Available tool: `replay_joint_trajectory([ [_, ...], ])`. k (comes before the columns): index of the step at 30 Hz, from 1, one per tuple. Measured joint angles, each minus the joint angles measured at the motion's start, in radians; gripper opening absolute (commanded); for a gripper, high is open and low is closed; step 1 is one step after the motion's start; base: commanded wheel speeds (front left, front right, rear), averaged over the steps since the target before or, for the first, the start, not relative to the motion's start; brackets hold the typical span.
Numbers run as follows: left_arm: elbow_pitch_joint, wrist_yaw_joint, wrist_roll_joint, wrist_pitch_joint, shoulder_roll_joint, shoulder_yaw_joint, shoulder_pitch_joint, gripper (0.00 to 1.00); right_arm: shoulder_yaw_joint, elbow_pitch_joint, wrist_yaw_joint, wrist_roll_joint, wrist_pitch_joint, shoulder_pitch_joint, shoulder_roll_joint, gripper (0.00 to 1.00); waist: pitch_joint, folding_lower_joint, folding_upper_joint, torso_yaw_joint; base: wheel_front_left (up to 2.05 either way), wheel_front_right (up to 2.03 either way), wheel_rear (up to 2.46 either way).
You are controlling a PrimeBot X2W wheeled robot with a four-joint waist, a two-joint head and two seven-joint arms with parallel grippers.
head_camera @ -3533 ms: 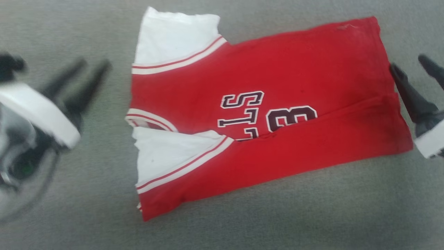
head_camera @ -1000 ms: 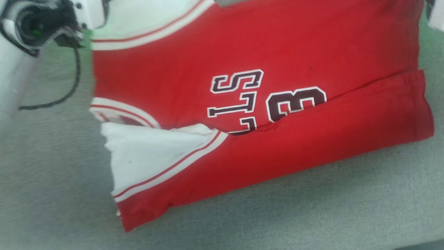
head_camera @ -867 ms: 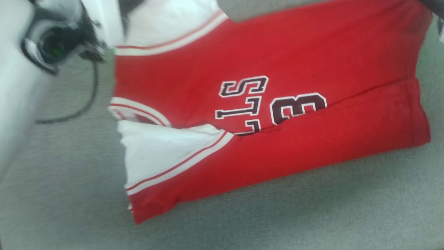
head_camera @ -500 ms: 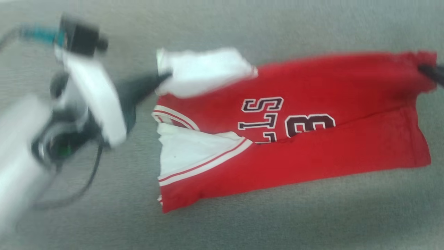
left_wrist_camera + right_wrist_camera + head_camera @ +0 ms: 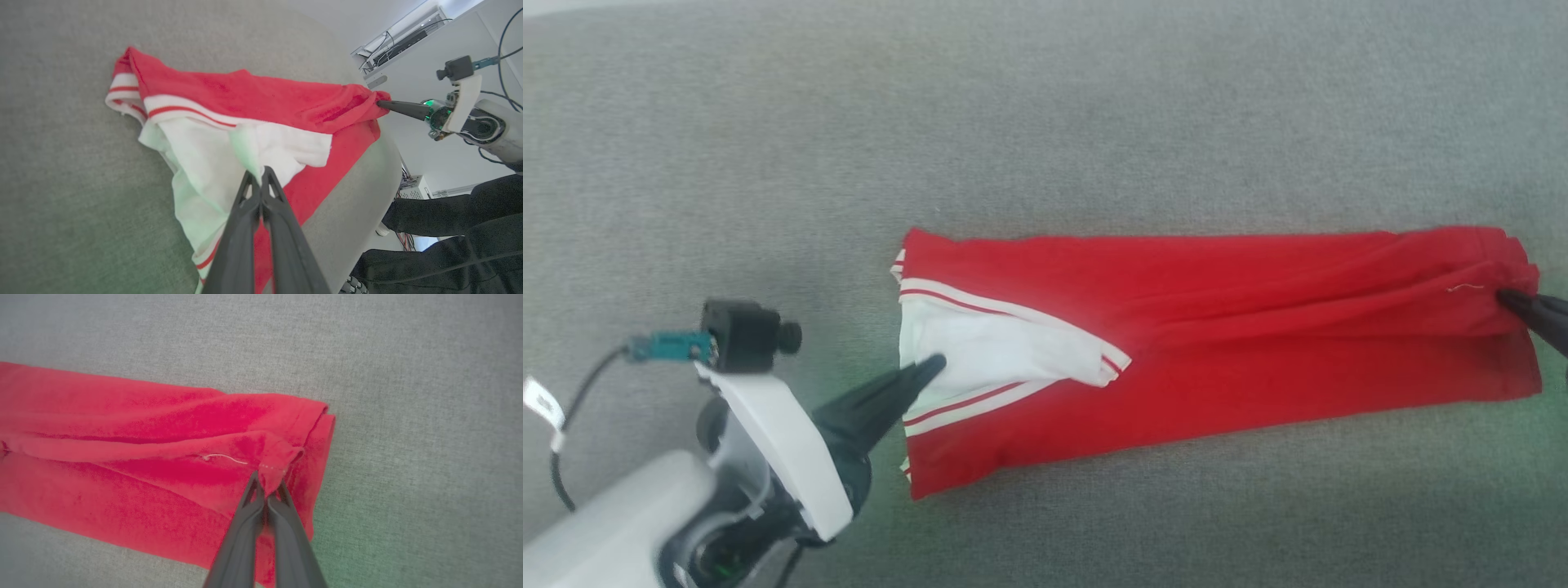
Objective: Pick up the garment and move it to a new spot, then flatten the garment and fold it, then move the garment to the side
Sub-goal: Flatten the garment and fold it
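The garment point(image 5: 1217, 327) is a red jersey lying as a long narrow band across the grey surface, its far edge folded toward me over the print. My left gripper point(image 5: 935, 365) is shut on the white shoulder flap at the band's left end; the left wrist view shows its tips point(image 5: 258, 174) pinching that white cloth of the garment point(image 5: 253, 98). My right gripper point(image 5: 1505, 296) is shut on a red hem corner at the right end, and the right wrist view shows its tips point(image 5: 267, 486) clamping a small pinch of the garment point(image 5: 122, 449).
Grey cloth surface point(image 5: 1045, 106) spreads all around the jersey, with its edge close past the band in the left wrist view point(image 5: 367, 179). A person's dark clothing point(image 5: 449, 237) shows beyond that edge. My left arm's camera and cable point(image 5: 743, 335) sit at lower left.
Both grippers have carried the far edge of the jersey toward me and laid it over the lower half, hiding the print. The head camera has also shifted, showing more surface.
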Motion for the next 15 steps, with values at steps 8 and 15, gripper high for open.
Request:
replay_joint_trajectory([
  [8, 0.133, -0.001, 0.053, -0.062, -0.056, -0.031, 0.037, 0.00, -0.007, 0.075, 0.000, -0.030, -0.049, -0.001, 0.076, 0.00, 0.040, 0.0000, 0.0000, -0.028, 0.00, 0.00, 0.00],
  [15, 0.199, -0.018, 0.080, -0.124, -0.101, -0.026, 0.036, 1.00, -0.020, 0.098, 0.000, -0.047, -0.081, -0.004, 0.091, 1.00, 0.035, 0.0000, 0.0000, -0.013, 0.00, 0.00, 0.00],
])
